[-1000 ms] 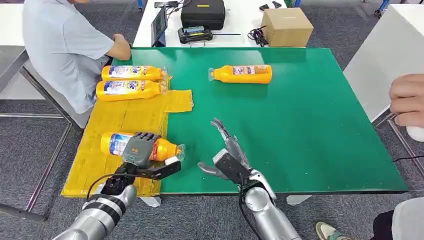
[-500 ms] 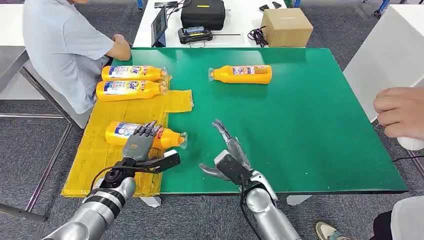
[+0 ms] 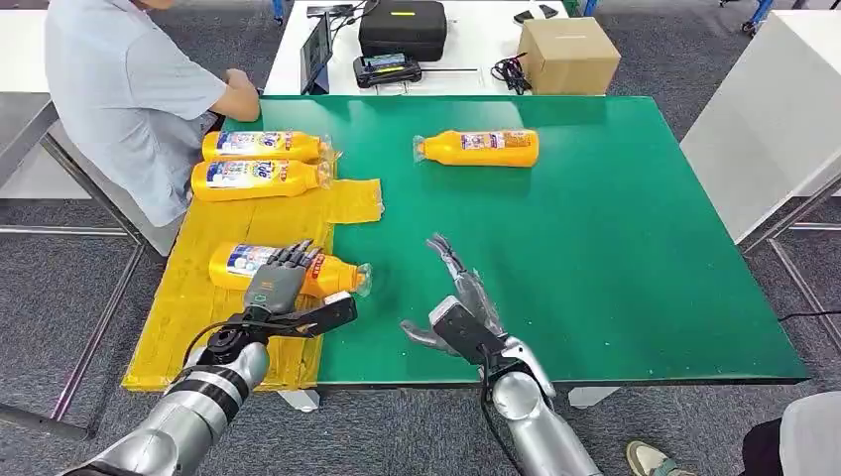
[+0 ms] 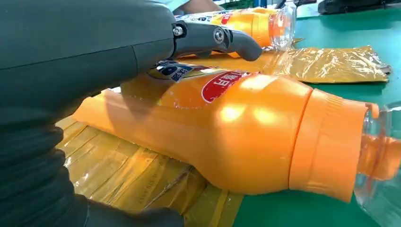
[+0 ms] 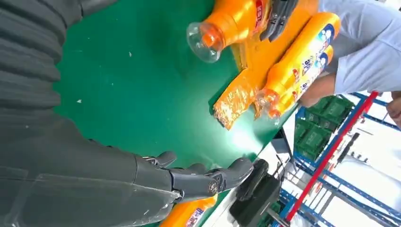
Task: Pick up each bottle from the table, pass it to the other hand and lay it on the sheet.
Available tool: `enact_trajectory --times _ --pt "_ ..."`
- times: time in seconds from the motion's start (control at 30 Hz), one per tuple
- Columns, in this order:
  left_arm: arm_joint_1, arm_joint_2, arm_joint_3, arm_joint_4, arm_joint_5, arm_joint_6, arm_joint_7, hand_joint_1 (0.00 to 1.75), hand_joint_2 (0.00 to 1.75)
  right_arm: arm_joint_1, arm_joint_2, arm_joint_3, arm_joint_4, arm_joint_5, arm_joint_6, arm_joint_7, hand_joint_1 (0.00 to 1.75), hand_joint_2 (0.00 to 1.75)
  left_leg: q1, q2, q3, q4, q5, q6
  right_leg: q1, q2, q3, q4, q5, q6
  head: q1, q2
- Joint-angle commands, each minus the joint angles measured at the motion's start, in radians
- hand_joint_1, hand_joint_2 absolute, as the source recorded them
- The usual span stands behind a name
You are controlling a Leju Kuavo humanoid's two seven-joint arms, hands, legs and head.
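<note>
The green counter (image 3: 615,258) spreads ahead of both hands, with the yellow sheet (image 3: 248,233) covering its edge on the left hand's side. A person in a light blue shirt (image 3: 119,89) sits beyond that sheet, an arm resting at the counter's far corner. Farther off, past the counter, a white table (image 3: 476,50) carries a black case (image 3: 402,27) and a cardboard box (image 3: 570,55).

The left hand (image 3: 278,293) lies over the body of an orange bottle (image 3: 298,270) on the sheet, fingers draped across the label and thumb stretched out on the near side below the neck. In the left wrist view the fingers (image 4: 217,38) arch above the bottle with a gap showing, so whether the hand grips it or merely covers it cannot be told. That bottle lies flat, its clear cap poking off the sheet's edge onto the green surface toward the right hand.

The right hand (image 3: 461,302) hovers well above bare green counter, fingers spread and holding nothing, to the right of the left hand's bottle cap.

Two more orange bottles (image 3: 260,161) lie side by side on the sheet well beyond the left hand. A fourth bottle (image 3: 478,148) lies on the green counter far ahead of the right hand.
</note>
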Motion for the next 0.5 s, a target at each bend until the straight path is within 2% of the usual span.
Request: enact_trajectory --times 0.03,0.17,0.2,0.37,0.5 --pt "0.001 0.002 0.024 0.061 0.001 0.049 -0.009 0.0 1.75 -0.028 -0.016 -0.019 0.022 0.009 0.001 -0.001 0.0 1.75 0.001 0.002 0.004 -0.001 -0.001 -0.002 0.001 0.002 0.003 -0.001 0.0 -0.002 0.0 0.0" --pt "0.033 -0.028 0.013 -0.039 0.035 0.08 -0.07 0.0 1.75 -0.02 -0.014 -0.026 0.019 0.016 -0.005 -0.006 0.0 1.75 0.001 0.001 0.004 0.0 -0.001 -0.001 0.001 0.001 0.004 -0.001 0.0 -0.002 0.0 0.0" --pt "0.057 -0.038 0.002 -0.111 0.065 0.122 -0.115 0.0 1.75 -0.015 -0.007 -0.043 0.016 -0.022 0.013 -0.023 0.0 1.75 0.002 0.002 0.004 0.0 -0.001 -0.002 0.002 0.001 0.004 -0.001 -0.001 -0.003 0.0 0.0" --pt "0.147 -0.053 -0.09 -0.359 0.067 0.191 -0.122 0.0 1.75 0.008 -0.005 -0.062 -0.001 -0.024 -0.002 -0.028 0.0 1.75 0.003 -0.001 0.004 0.002 -0.003 -0.002 0.003 -0.003 0.005 -0.001 -0.003 -0.003 0.0 0.0" --pt "0.217 -0.055 -0.146 -0.532 0.08 0.232 -0.136 0.0 1.75 0.027 0.006 -0.079 -0.014 -0.03 -0.021 -0.036 0.0 1.75 0.001 -0.001 -0.001 0.001 -0.001 -0.001 0.001 -0.001 0.0 0.0 -0.001 -0.001 0.0 0.0"
